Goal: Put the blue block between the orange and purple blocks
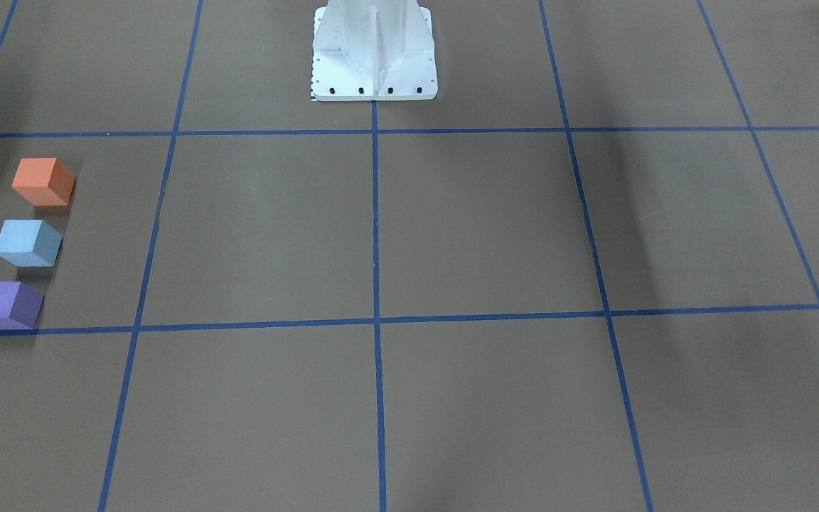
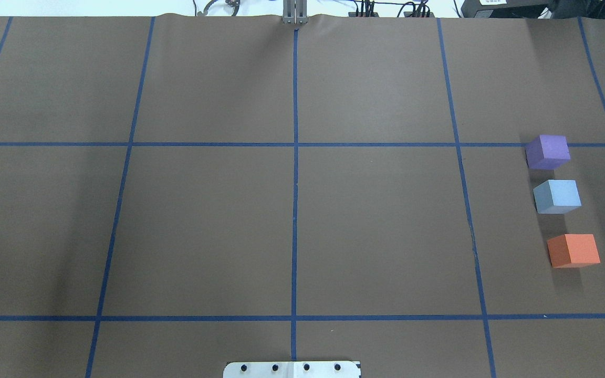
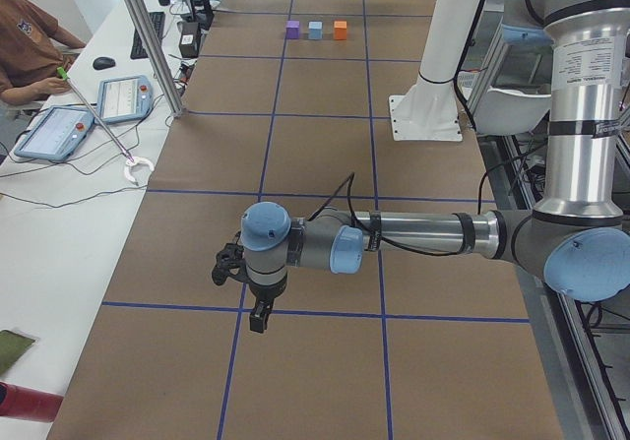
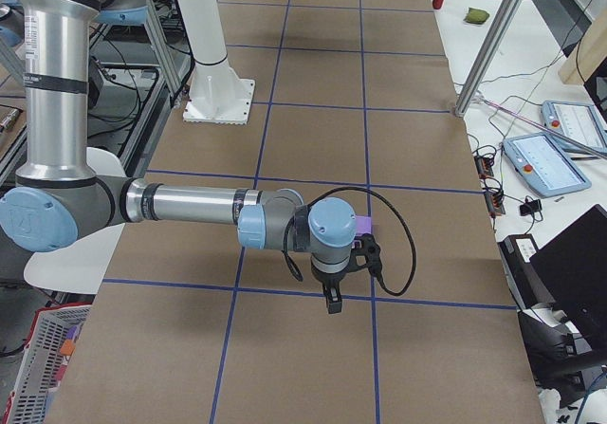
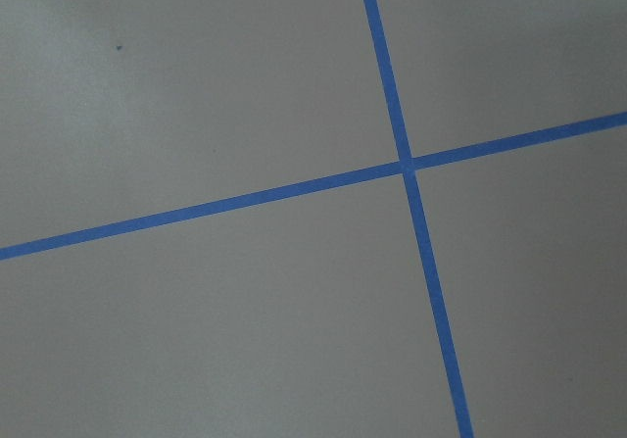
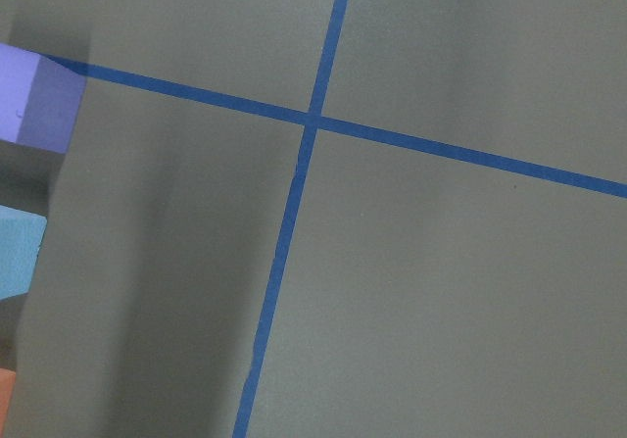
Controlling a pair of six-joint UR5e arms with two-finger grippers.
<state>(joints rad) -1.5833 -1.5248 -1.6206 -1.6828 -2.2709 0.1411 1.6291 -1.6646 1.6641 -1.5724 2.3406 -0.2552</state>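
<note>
Blue block (image 1: 28,242) rests loose between orange (image 1: 43,181) and purple (image 1: 6,304), near and beside our right gripper (image 4: 331,303) and well apart from our left gripper (image 3: 257,319), so we judge the placing done with nothing remaining, though we cannot tell whether either's jaws are open.

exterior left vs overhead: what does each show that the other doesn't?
Exterior left only: the left arm, stretched out low, plus an operator and tablets. Overhead only: a closer view of the clear gaps between the purple, blue and orange blocks, none touching. Both: those three in a row, blue in the middle, and the white base.
</note>
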